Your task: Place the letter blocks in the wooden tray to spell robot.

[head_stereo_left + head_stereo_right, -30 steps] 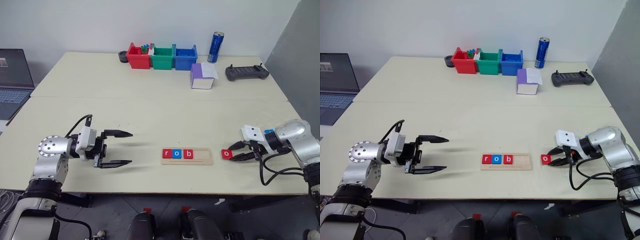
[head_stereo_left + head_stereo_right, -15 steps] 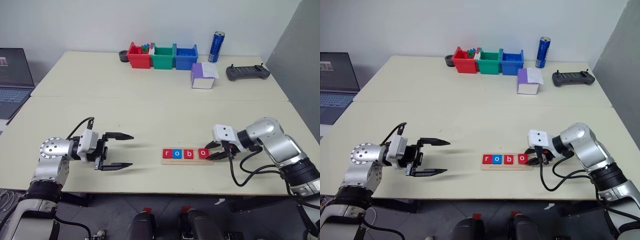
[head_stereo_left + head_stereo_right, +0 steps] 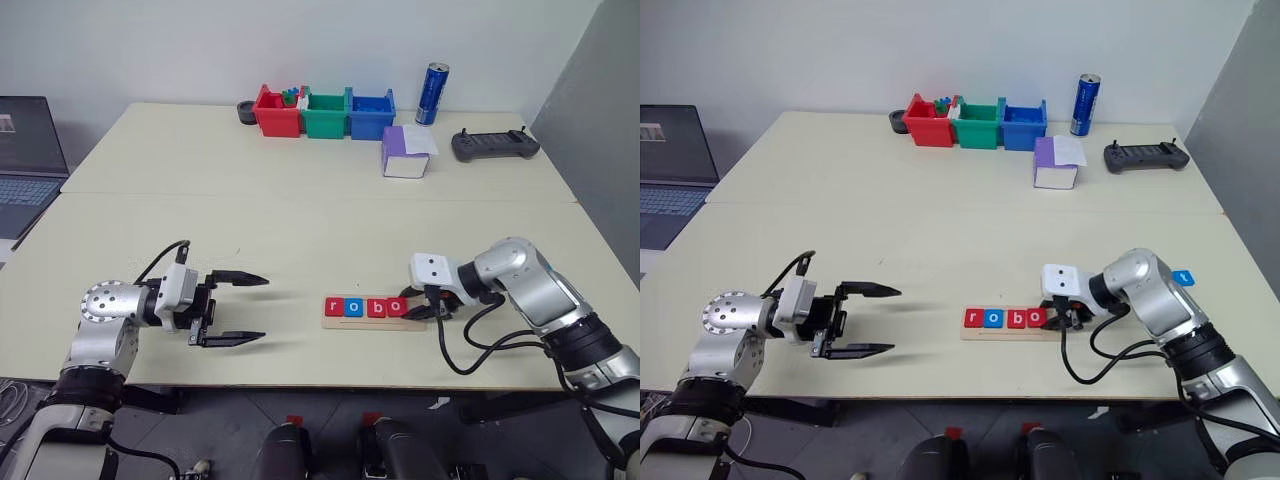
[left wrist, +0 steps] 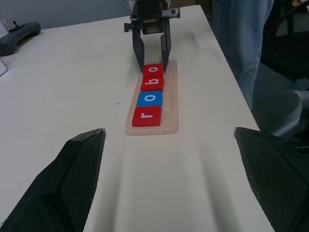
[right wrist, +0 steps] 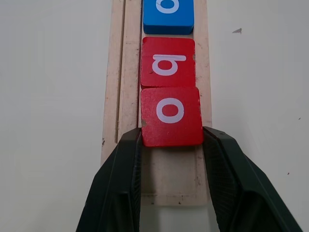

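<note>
The wooden tray (image 3: 412, 321) lies near the table's front edge. In its groove, from left to right, sit a red r (image 3: 333, 307), a blue o (image 3: 353, 307), a red b (image 3: 376, 307) and a red o (image 3: 397, 306). My right gripper (image 3: 408, 308) reaches in from the right end of the tray. It is shut on the second o (image 5: 170, 116), one finger on each side, with the block touching the b (image 5: 167, 63). A small blue tile (image 3: 1181, 277) lies on the table behind my right arm; I cannot read its letter. My left gripper (image 3: 262, 308) hangs open left of the tray, holding nothing.
At the back stand red (image 3: 277, 112), green (image 3: 323, 115) and blue (image 3: 370, 115) bins, a blue can (image 3: 431, 94), a purple-and-white box (image 3: 405, 152) and a black controller (image 3: 495, 145). A laptop (image 3: 25, 165) sits at the far left. A person's legs (image 4: 241, 38) stand by the table's front edge.
My right gripper carried the red o leftward from the table right of the tray into the groove, up against the b. The left gripper stayed open and in place.
</note>
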`<control>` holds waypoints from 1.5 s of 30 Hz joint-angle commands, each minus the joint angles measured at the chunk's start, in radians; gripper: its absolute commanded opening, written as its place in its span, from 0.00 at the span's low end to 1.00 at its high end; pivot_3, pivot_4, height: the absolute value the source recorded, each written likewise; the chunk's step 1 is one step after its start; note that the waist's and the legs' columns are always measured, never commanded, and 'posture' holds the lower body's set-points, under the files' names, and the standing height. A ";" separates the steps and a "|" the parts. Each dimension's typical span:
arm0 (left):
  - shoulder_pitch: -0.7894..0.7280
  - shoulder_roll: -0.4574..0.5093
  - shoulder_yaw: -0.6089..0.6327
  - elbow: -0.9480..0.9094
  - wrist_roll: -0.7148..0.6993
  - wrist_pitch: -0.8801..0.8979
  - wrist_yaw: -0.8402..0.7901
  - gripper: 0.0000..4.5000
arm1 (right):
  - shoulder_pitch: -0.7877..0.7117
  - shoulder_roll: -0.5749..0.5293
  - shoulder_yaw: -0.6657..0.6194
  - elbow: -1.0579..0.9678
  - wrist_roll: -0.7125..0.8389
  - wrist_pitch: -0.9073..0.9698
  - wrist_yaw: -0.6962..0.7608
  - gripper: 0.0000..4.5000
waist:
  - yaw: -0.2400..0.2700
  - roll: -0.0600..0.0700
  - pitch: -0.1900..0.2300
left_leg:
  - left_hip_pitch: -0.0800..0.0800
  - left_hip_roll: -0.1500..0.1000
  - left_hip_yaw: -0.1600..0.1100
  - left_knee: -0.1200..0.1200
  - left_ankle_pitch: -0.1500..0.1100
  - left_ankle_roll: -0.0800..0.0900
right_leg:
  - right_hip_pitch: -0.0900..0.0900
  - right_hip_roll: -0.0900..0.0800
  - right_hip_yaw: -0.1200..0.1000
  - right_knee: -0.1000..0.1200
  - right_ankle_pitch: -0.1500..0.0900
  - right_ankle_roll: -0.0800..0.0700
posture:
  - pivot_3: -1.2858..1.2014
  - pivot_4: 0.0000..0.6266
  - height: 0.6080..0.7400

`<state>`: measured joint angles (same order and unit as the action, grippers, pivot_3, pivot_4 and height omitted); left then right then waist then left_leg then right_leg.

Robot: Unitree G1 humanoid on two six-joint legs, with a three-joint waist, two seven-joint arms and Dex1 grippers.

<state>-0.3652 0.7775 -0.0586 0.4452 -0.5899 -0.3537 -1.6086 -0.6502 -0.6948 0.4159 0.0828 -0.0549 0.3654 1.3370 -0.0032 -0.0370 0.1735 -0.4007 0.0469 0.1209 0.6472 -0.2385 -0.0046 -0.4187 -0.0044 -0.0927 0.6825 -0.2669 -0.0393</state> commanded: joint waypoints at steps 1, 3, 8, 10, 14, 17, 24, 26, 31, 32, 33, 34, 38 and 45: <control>0.001 -0.001 0.033 -0.029 0.001 0.004 -0.006 1.00 | -0.018 0.005 0.010 -0.025 -0.002 0.013 0.008 0.32 | 0.000 0.000 0.000 | 0.000 0.000 0.000 0.000 0.000 0.000 | 0.000 0.000 0.000 0.000 0.000 0.000 | 0.52 0.24 1.00; 0.001 -0.001 0.035 -0.028 0.002 0.005 -0.006 1.00 | -0.020 0.005 0.016 -0.031 -0.010 0.026 0.010 0.32 | -0.001 0.000 0.000 | 0.000 0.000 0.000 0.000 0.000 0.000 | 0.000 0.000 0.000 0.000 0.000 0.000 | 0.52 0.24 1.00; 0.002 -0.001 0.034 -0.023 0.006 0.003 -0.006 1.00 | -0.038 0.023 0.025 -0.047 -0.010 0.082 0.008 0.32 | -0.002 0.000 0.000 | 0.000 0.000 0.000 0.000 0.000 0.000 | 0.000 0.000 0.000 0.000 0.000 0.000 | 0.52 0.24 1.00; 0.004 -0.002 0.034 -0.025 0.006 0.003 -0.006 1.00 | -0.046 0.031 0.029 -0.054 -0.007 0.096 0.008 0.32 | -0.002 0.000 0.000 | 0.000 0.000 0.000 0.000 0.000 0.000 | 0.000 0.000 0.000 0.000 0.000 0.000 | 0.52 0.24 1.00; 0.000 -0.006 0.033 -0.024 0.007 0.004 -0.006 1.00 | -0.055 0.038 0.029 -0.066 0.001 0.114 0.011 0.32 | -0.002 0.000 0.000 | 0.000 0.000 0.000 0.000 0.000 0.000 | 0.000 0.000 0.000 0.000 0.000 0.000 | 0.52 0.24 1.00; -0.008 -0.007 0.033 -0.015 0.012 0.002 -0.006 1.00 | -0.054 0.027 0.028 -0.065 0.003 0.106 0.015 0.32 | -0.002 0.000 0.000 | 0.000 0.000 0.000 0.000 0.000 0.000 | 0.000 0.000 0.000 0.000 0.000 0.000 | 0.52 0.24 1.00; -0.013 -0.007 0.034 -0.008 0.016 0.000 -0.006 1.00 | -0.054 0.001 0.017 -0.056 0.002 0.082 0.021 0.32 | -0.002 0.000 0.000 | 0.000 0.000 0.000 0.000 0.000 0.000 | 0.000 0.000 0.000 0.000 0.000 0.000 | 0.52 0.24 1.00; -0.014 -0.007 0.034 -0.006 0.017 -0.001 -0.006 1.00 | -0.052 0.001 0.020 -0.061 0.004 0.082 0.019 0.32 | -0.002 0.000 0.000 | 0.000 0.000 0.000 0.000 0.000 0.000 | 0.000 0.000 0.000 0.000 0.000 0.000 | 0.52 0.24 1.00; -0.019 -0.009 0.032 -0.001 0.020 -0.003 -0.006 1.00 | -0.049 0.008 0.030 -0.056 -0.003 0.075 0.010 0.32 | -0.002 0.000 0.000 | 0.000 0.000 0.000 0.000 0.000 0.000 | 0.000 0.000 0.000 0.000 0.000 0.000 | 0.52 0.24 1.00; -0.019 -0.010 0.032 0.000 0.020 -0.003 -0.006 1.00 | -0.050 0.008 0.031 -0.051 -0.006 0.069 0.007 0.32 | -0.002 0.000 0.000 | 0.000 0.000 0.000 0.000 0.000 0.000 | 0.000 0.000 0.000 0.000 0.000 0.000 | 0.52 0.24 1.00; -0.020 -0.011 0.032 0.001 0.021 -0.004 -0.006 1.00 | -0.050 0.007 0.032 -0.046 -0.009 0.063 0.006 0.32 | -0.002 0.000 0.000 | 0.000 0.000 0.000 0.000 0.000 0.000 | 0.000 0.000 0.000 0.000 0.000 0.000 | 0.52 0.24 1.00; -0.020 -0.012 0.033 0.003 0.022 -0.004 -0.006 1.00 | -0.051 0.006 0.032 -0.042 -0.010 0.059 0.006 0.32 | -0.002 0.000 0.000 | 0.000 0.000 0.000 0.000 0.000 0.000 | 0.000 0.000 0.000 0.000 0.000 0.000 | 0.52 0.24 1.00; -0.013 -0.014 0.032 0.005 0.025 -0.011 -0.006 1.00 | -0.050 0.002 0.032 -0.041 -0.008 0.051 0.013 0.32 | -0.002 0.000 0.000 | 0.000 0.000 0.000 0.000 0.000 0.000 | 0.000 0.000 0.000 0.000 0.000 0.000 | 0.52 0.24 1.00; -0.004 -0.014 0.034 0.000 0.025 -0.011 -0.006 1.00 | -0.050 0.015 0.040 -0.059 -0.004 0.060 0.016 0.32 | -0.002 0.000 0.000 | 0.000 0.000 0.000 0.000 0.000 0.000 | 0.000 0.000 0.000 0.000 0.000 0.000 | 0.52 0.24 1.00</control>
<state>-0.3685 0.7599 -0.0516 0.4593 -0.5641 -0.3568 -1.6086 -0.6833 -0.6807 0.4559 0.0474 -0.0601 0.4267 1.3516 -0.0048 -0.0370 0.1734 -0.4009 0.0469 0.1209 0.6471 -0.2385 -0.0046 -0.4190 -0.0043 -0.0927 0.6827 -0.2669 -0.0394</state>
